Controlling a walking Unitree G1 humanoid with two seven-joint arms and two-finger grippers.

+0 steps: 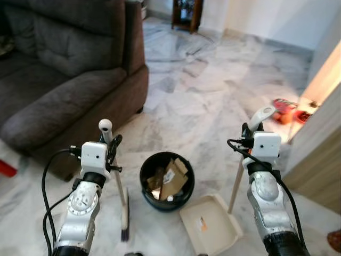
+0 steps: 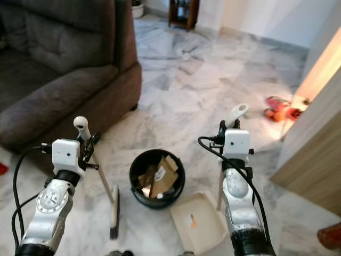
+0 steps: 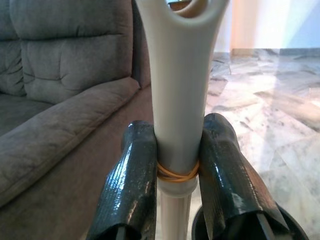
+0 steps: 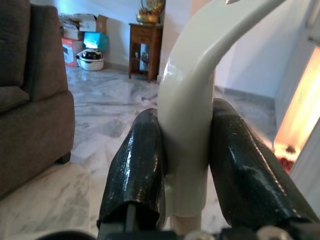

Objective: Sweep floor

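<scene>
Fingers of the left gripper (image 3: 177,170) are clamped on the broom (image 1: 118,186), right gripper (image 4: 185,165) on the dustpan (image 1: 210,224) handle; sweeping scraps in is probably needed next.

Both arms raised forward, left hand (image 1: 111,145) and right hand (image 1: 246,133) clamped.

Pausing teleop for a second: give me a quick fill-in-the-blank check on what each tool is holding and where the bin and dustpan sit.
1. The left tool is shut on the handle of the ____.
2. The right tool is shut on the handle of the ____, whose tray lies on the floor.
3. The black bin holds scraps of ____.
4. The dark sofa stands on the robot's ____ side.

Missing words: broom; dustpan; cardboard; left
</scene>
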